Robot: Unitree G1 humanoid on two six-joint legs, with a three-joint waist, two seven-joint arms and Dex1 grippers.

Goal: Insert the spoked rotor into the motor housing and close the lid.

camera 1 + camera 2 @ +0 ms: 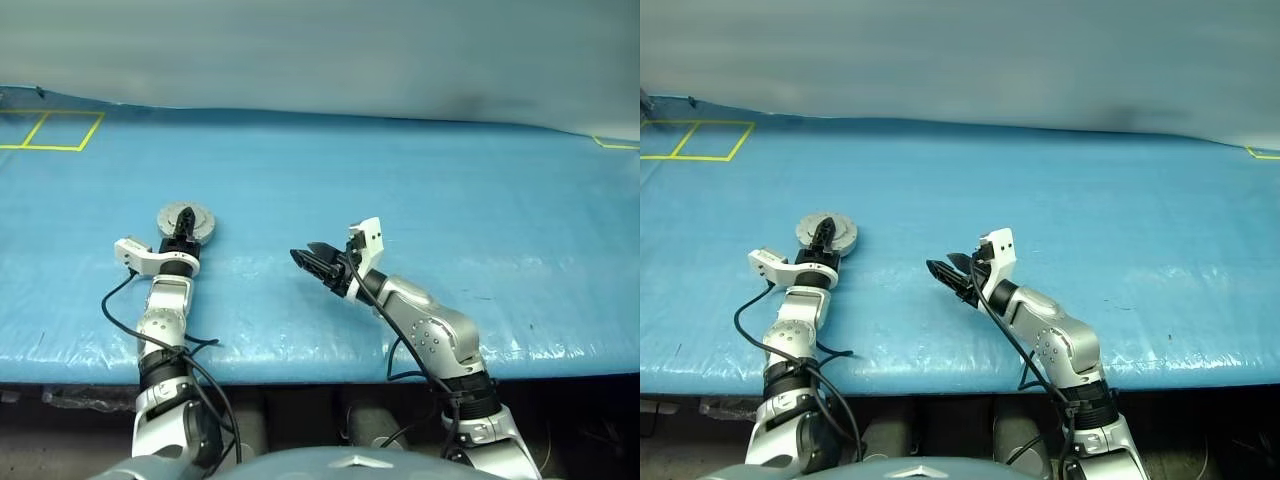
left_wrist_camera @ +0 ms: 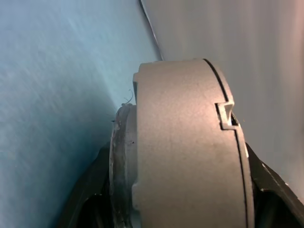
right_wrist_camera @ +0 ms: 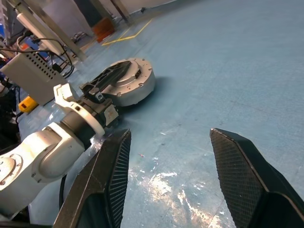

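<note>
Listing status: motor housing is held just over the blue table, its lid down. I have my left gripper clamped across top and underside; right gripper hangs empty, spread. Rotor unseen, likely inside; only release remains.

Even, cool overhead light; glare patches on the blue table cover near edge; left wrist view soft, close-up blurred.
</note>
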